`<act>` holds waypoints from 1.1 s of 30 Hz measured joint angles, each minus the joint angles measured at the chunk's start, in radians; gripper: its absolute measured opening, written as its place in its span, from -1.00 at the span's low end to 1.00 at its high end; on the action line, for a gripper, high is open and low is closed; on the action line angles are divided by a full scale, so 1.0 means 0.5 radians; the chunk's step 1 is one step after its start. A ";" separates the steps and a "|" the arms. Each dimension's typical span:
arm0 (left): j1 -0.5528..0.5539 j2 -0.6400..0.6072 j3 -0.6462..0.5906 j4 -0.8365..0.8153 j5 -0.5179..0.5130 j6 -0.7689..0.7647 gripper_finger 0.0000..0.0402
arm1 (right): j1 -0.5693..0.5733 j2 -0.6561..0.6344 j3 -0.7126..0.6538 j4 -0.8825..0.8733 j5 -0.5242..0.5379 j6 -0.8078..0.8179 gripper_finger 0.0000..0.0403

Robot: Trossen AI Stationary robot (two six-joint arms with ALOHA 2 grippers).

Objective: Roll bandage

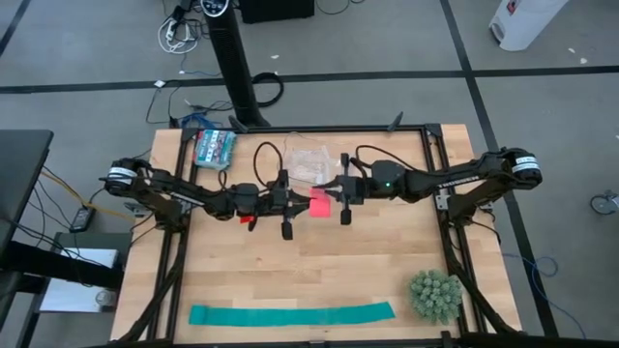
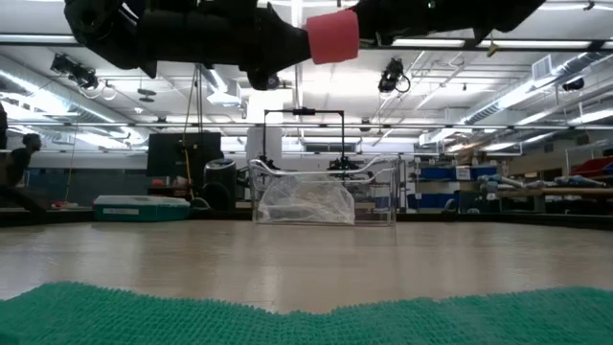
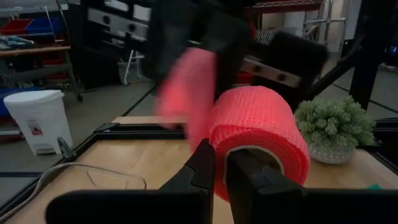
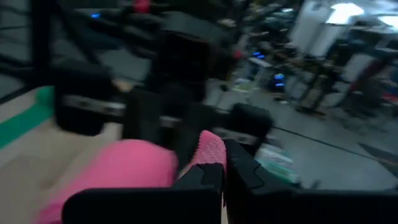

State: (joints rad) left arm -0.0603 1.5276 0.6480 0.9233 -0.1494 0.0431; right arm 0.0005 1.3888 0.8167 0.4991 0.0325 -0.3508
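Pink-red soft fabric bandage [image 1: 318, 206], compact roll, hangs mid-air above wooden desk [image 1: 319, 271], between both arms. Left pincer [image 3: 221, 163] and right pincer [image 4: 222, 167] each pinch it. Light, squashy: you grip wound edge gently.

Open tabletop [image 1: 319, 261] between teal strip [image 1: 290, 314] and raised arms.

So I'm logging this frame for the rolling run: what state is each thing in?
Bandage: rolled up, held in the air between both grippers.
Left gripper: shut on the bandage.
Right gripper: shut on the bandage.
Teal strip: flat, unrolled, at the table's near edge.
Plant: upright, near the strip's right end.
Clear bag: crumpled, resting on the table.
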 joint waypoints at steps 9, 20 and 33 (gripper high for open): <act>0.023 -0.009 0.000 0.002 0.046 -0.002 -0.85 | 0.145 -0.005 0.039 -0.116 -0.015 -0.046 -0.99; 0.026 -0.055 -0.003 -0.069 0.048 0.001 -0.85 | 0.189 -0.004 0.042 -0.120 0.071 -0.124 -0.58; 0.036 -0.057 0.028 -0.162 0.039 0.023 -0.85 | 0.209 -0.004 0.040 -0.129 0.066 -0.104 -0.22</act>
State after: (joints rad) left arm -0.0422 1.4989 0.6621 0.8422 -0.1299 0.0544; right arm 0.1051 1.3869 0.8368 0.4344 0.0655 -0.4030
